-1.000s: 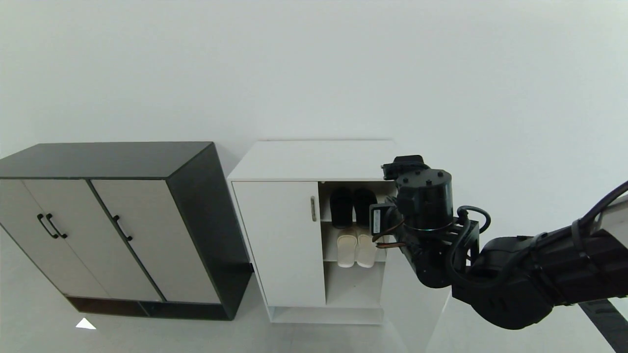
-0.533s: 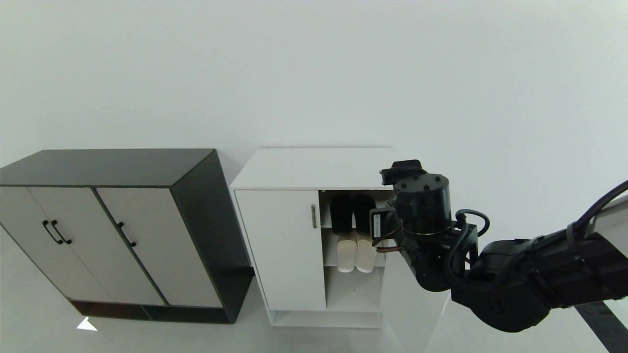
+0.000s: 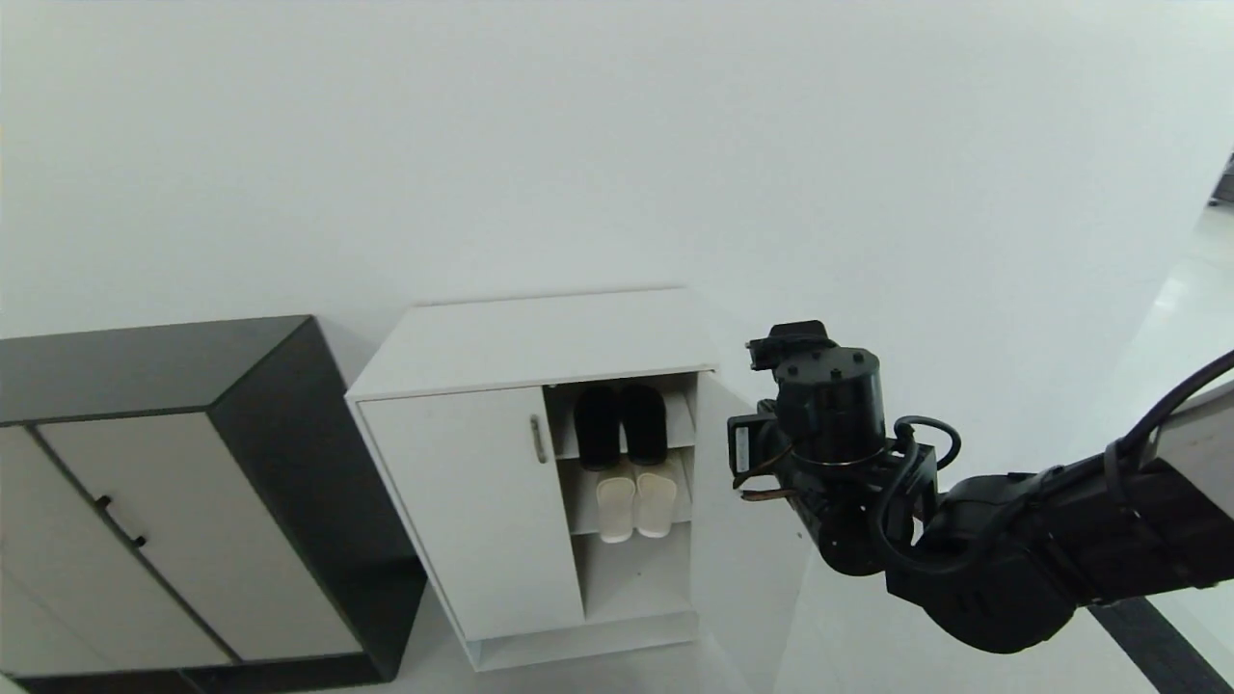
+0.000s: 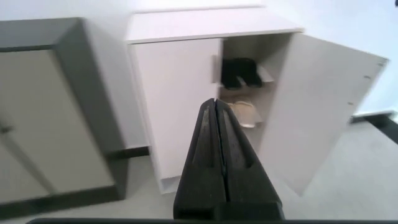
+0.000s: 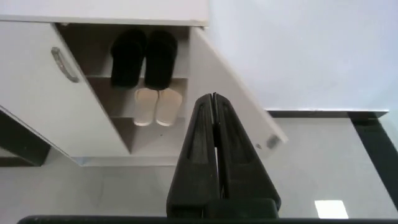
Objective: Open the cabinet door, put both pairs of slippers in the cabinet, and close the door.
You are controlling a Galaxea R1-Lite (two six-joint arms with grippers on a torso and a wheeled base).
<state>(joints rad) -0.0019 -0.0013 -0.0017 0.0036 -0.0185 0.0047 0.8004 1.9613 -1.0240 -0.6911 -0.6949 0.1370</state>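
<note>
Both sets of jaws were clenched on nothing, while black slippers (image 3: 622,424) and white slippers (image 3: 636,503) sat shelved inside the cabinet (image 3: 540,342), its door (image 4: 323,106) open.

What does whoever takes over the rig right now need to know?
Left gripper: shut, empty, facing the white cabinet.
Right gripper: shut, empty, near the open right door.
Black slippers sit on the top shelf, white slippers on the middle shelf.
Done: door opened, both pairs stowed.
Left: close the right door.
</note>
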